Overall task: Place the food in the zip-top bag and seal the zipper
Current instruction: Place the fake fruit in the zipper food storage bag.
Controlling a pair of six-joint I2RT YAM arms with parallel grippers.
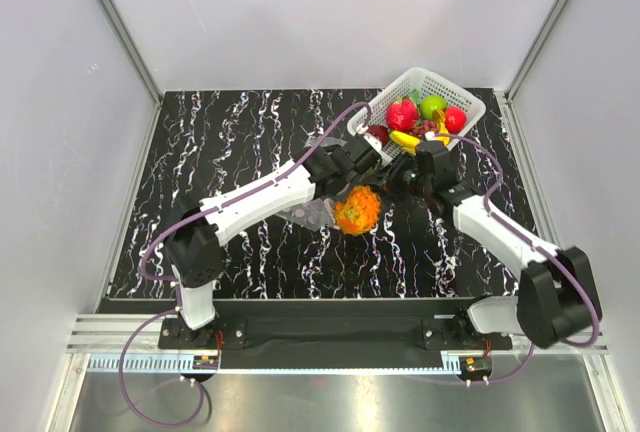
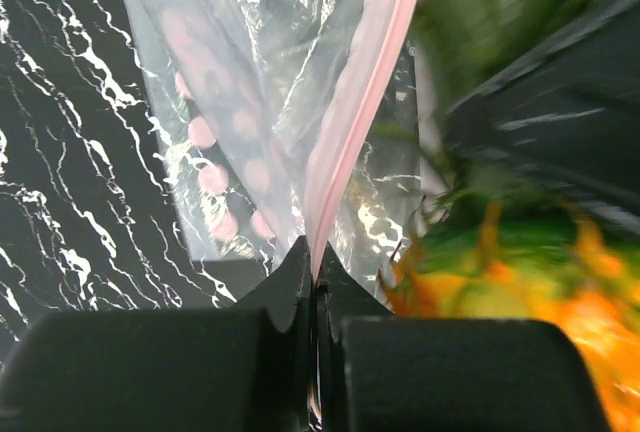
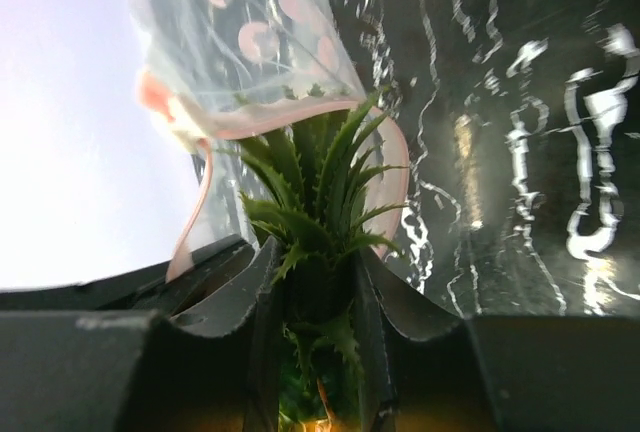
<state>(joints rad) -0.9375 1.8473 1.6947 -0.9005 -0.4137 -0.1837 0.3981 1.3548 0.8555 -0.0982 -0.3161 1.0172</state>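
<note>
My left gripper [image 2: 318, 264] is shut on the pink zipper [image 2: 355, 132] of the clear spotted zip-top bag [image 2: 260, 72] and holds that edge up. My right gripper [image 3: 316, 257] is shut on the green leafy top [image 3: 315, 182] of the orange pineapple [image 1: 358, 210]. The leaves point into the open mouth of the bag [image 3: 250, 42], ringed by the pink zipper [image 3: 392, 167]. In the top view both grippers, left [image 1: 365, 159] and right [image 1: 408, 176], meet in front of the basket, and the bag [image 1: 312, 215] hangs left of the pineapple. A dark red grape-like piece [image 1: 378, 135] lies at the basket's near corner.
A white lattice basket [image 1: 437, 81] stands at the back right with red [image 1: 402, 114] and green [image 1: 432, 106] round fruits and a yellow banana [image 1: 404, 139]. The table [image 1: 240, 142] is black marble-patterned, with white walls on three sides.
</note>
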